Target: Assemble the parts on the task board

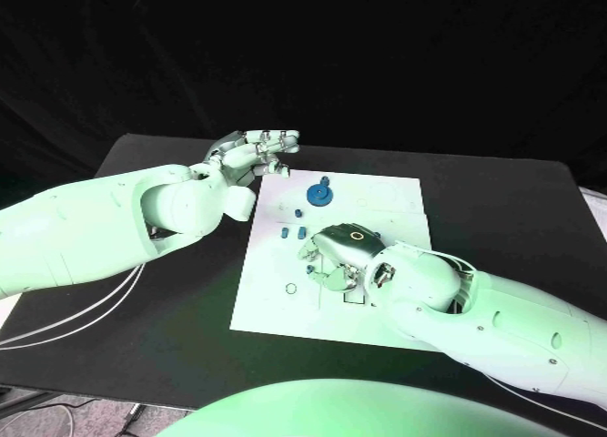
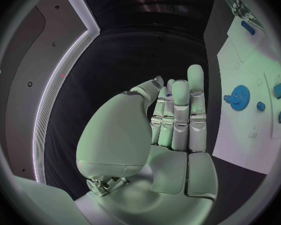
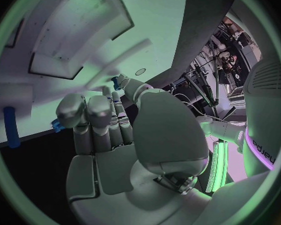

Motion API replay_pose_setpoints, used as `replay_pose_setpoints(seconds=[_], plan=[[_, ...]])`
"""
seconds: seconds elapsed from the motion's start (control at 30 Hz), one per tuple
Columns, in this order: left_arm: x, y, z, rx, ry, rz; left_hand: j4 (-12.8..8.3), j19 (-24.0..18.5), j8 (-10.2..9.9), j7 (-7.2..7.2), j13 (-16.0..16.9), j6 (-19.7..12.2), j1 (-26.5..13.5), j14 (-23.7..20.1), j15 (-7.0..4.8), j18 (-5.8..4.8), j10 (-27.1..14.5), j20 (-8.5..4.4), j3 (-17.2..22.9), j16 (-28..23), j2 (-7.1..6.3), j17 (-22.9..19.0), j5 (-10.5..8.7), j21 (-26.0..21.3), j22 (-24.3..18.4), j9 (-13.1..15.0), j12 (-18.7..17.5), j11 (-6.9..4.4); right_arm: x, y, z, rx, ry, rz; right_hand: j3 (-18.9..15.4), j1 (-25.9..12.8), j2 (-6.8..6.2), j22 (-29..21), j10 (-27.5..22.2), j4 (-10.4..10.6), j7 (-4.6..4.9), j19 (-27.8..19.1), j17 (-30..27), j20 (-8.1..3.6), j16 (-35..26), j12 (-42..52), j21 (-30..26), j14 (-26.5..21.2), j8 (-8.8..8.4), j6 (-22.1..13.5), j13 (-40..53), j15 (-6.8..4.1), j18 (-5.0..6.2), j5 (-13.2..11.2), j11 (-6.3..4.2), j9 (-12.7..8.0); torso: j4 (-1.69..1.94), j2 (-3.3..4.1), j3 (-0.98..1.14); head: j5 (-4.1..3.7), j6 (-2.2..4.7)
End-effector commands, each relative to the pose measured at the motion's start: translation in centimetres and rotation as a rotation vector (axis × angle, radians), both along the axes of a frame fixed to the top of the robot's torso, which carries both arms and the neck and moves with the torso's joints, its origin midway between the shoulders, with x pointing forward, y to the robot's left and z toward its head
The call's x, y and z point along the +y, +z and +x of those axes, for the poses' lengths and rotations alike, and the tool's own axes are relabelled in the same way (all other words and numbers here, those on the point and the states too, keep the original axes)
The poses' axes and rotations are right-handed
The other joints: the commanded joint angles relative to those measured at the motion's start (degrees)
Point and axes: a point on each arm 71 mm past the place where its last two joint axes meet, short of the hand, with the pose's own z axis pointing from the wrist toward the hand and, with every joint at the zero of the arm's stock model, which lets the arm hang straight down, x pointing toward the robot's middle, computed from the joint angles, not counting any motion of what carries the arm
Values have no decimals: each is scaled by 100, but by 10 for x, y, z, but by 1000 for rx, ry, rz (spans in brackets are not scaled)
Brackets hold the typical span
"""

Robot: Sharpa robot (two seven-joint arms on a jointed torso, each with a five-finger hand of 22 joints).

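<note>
Hovering low over the white board point(image 1: 382, 196) mid-counter, the right hand point(image 1: 340, 253) sits nearest the small blue pieces point(image 1: 293, 233), just to its left. From the left wrist, the left hand point(image 2: 168, 130) holds straight, pressed-together fingers beside the blue gear point(image 2: 239, 95), empty. From the right wrist, curled fingers point(image 3: 93, 120) are close to a blue bit point(image 3: 55, 125); a blue peg point(image 3: 10, 127) lies lengthwise, apart.

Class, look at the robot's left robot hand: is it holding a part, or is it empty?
Empty. The left robot hand shows its fingers straight and together with nothing between them, beside the task board, not over it.
</note>
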Motion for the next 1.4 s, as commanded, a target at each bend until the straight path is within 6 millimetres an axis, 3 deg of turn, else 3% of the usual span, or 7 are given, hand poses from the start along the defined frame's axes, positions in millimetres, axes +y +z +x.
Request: replay_pose_setpoints(seconds=[0.03, 0.23, 0.33, 0.57, 0.77, 1.0, 1.4], plan=[[-2, 1, 0, -9, -17, -2, -38, -21, 33, 24, 5, 1, 41, -37, 12, 58, -46, -9, -6, -7, 7, -5, 19, -32, -8, -9, 19, -9, -6, 1, 1, -14, -44, 34, -100, 51, -51, -73, -31, 1, -3, -36, -96, 11, -74, 62, -61, -28, 10, -37, 14, -5, 63, -6, 2, 8, 6, -2, 6, -21, 9], [-1, 1, 0, -18, -18, 13, -39, -21, 33, 24, 6, 1, 41, -41, 12, 58, -49, -9, -7, -11, 10, -14, 20, -33, -8, -9, 21, -8, -21, 19, 1, -34, -79, 122, -203, 109, 11, -73, 134, 17, 59, 20, -158, -22, -103, 268, -72, 12, 56, 163, 25, -44, 57, 109, -40, 35, -12, -5, 13, -40, 40], [0, 1, 0, -19, -18, 17, -39, -21, 33, 24, 6, 1, 41, -41, 12, 58, -49, -9, -7, -11, 10, -14, 20, -33, -8, -9, 21, -8, -33, 31, 3, -44, -103, 140, -197, 135, 41, -26, 223, 21, 51, 70, -144, -33, -84, 345, -43, 41, 72, 263, 22, -57, 46, 175, -53, 42, -15, -8, 1, -56, 55], [1, 1, 0, -20, -16, 20, -39, -21, 33, 24, 6, 1, 41, -41, 12, 58, -49, -9, -7, -11, 10, -14, 20, -33, -8, -9, 21, -8, -74, 54, 19, -96, -186, 82, -206, 63, -20, 123, 523, 106, -114, 205, -92, -98, -17, 454, 60, 107, 92, 537, -11, -160, 13, 141, -187, 50, -67, -11, -1, -155, 139], [1, 1, 0, -21, -19, 19, -43, -23, 34, 24, 7, 0, 44, -46, 13, 58, -54, -9, -6, -13, 16, -22, 21, -34, -9, -10, 26, -8, -101, 55, 32, -104, -244, -15, -447, 16, -157, 60, 333, 191, -209, 178, -158, -104, -58, 315, 4, 114, 11, 491, -12, -143, 16, -60, -166, 16, -88, -17, -3, -181, 176], [1, 0, 0, -20, -20, 18, -43, -23, 34, 25, 9, -1, 42, -46, 13, 58, -58, -8, -8, -12, 19, -21, 21, -34, -10, -11, 29, -7, -105, 52, 34, -91, -244, -50, -833, 150, -128, 33, 221, 269, -284, 175, -197, -85, -74, 258, -30, 115, 5, 441, -5, -134, 21, -109, -133, 8, -79, -21, -1, -207, 187], [0, -1, -1, -18, -22, 18, -43, -23, 34, 25, 9, -1, 42, -46, 13, 58, -58, -8, -8, -12, 19, -21, 21, -34, -10, -11, 29, -7, -103, 44, 37, -53, -239, -84, -911, 256, -13, 22, 265, 311, -272, 179, -216, -82, -81, 283, -43, 115, 13, 451, 3, -123, 21, -97, -131, 12, -82, -12, -5, -212, 189]])
